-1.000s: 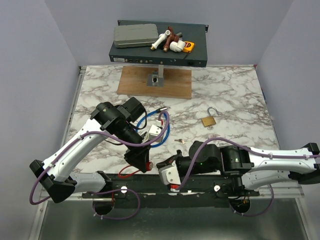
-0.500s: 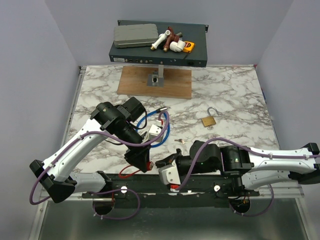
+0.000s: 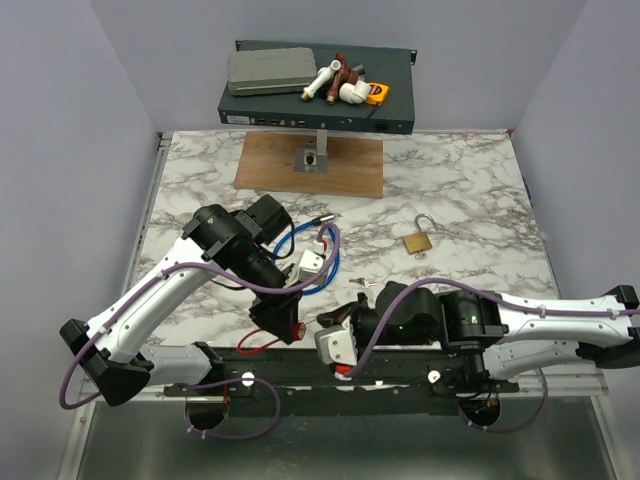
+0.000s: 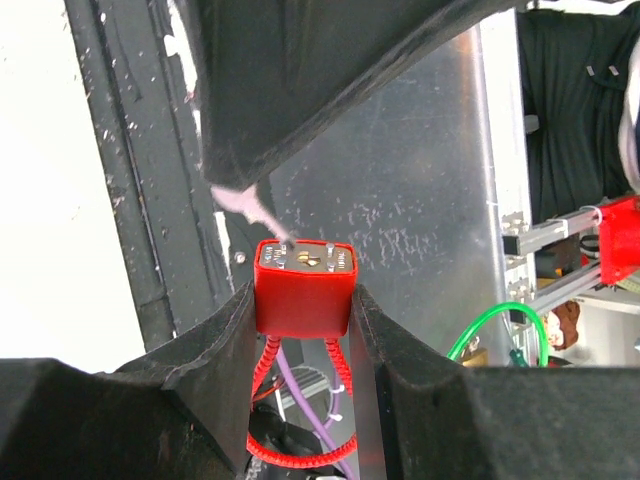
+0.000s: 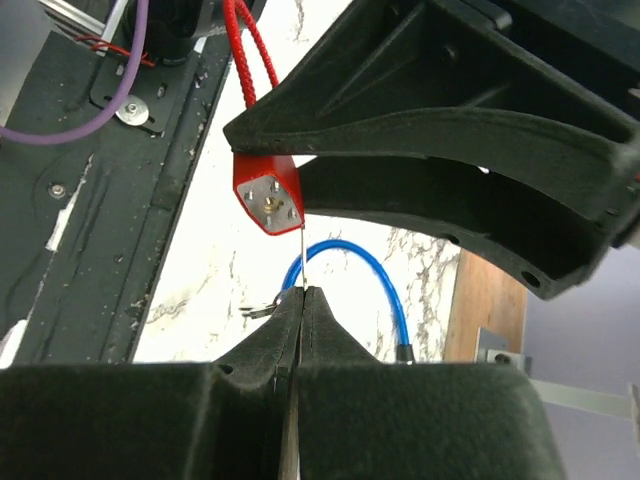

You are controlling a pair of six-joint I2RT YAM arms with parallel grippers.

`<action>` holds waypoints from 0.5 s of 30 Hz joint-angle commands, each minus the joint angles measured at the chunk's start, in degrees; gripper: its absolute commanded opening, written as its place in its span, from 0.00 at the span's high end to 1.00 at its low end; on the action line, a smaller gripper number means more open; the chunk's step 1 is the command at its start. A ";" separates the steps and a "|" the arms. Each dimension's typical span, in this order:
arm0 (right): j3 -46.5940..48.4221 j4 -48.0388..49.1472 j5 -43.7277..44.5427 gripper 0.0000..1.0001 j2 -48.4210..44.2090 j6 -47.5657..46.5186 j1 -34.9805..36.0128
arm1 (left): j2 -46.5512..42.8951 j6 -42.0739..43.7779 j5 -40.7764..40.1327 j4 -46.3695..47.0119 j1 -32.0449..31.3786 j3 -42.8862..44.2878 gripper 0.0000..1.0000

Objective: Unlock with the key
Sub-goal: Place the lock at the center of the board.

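**Operator:** What was the state of each gripper?

**Technician:** The left gripper was clamped on the red lock, its jaws partly spread around the body. The right gripper was pressed together, pinching the key.

**Operator:** Where was the key?

**Technician:** It stood edge-on between the right fingertips, its tip at the lock's keyhole face, over the near edge of the tabletop.

**Operator:** What had changed?

**Technician:** The right gripper had shifted slightly toward the back of the table. The left arm had not moved.
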 commanded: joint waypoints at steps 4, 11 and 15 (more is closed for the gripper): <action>-9.00 3.24 2.68 0.99 -6.49 13.08 0.35 | 1.75 -0.35 -13.12 5.26 5.63 -5.50 1.00; -22.04 13.38 2.80 0.99 -13.94 31.60 0.31 | 10.97 1.25 -24.10 18.43 9.72 -9.75 1.00; -28.00 19.90 4.60 1.00 -18.22 40.47 0.30 | 20.07 1.55 -32.07 26.45 9.75 -11.13 1.00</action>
